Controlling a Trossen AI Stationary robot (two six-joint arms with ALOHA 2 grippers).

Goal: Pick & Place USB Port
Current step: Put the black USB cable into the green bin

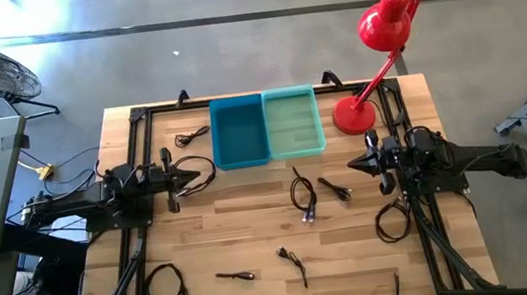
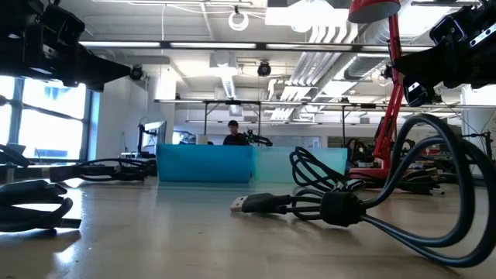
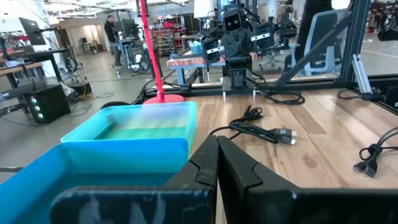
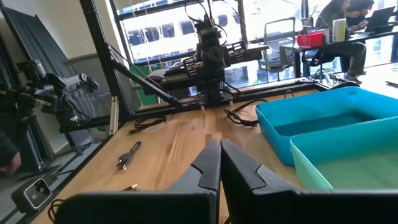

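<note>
Several black USB cables lie loose on the wooden table: one coiled at mid-table (image 1: 304, 198), one beside it (image 1: 335, 190), and others along the near edge (image 1: 290, 258) (image 1: 236, 275) (image 1: 164, 284). In the low view one cable's plug (image 2: 256, 203) rests flat on the wood. A blue bin (image 1: 240, 132) and a teal bin (image 1: 293, 124) stand side by side at the far middle. My left gripper (image 1: 195, 179) (image 3: 216, 142) is at the table's left, shut and level, pointing right. My right gripper (image 1: 354, 164) (image 4: 220, 144) is at the right, shut, facing it. Neither touches a cable.
A red desk lamp (image 1: 373, 53) stands at the far right, its base (image 1: 352, 114) next to the teal bin. More cables (image 1: 192, 136) lie by the left arm (image 1: 204, 170), left of the blue bin and under the right arm (image 1: 390, 221). Black frame rails (image 1: 133, 153) border the table.
</note>
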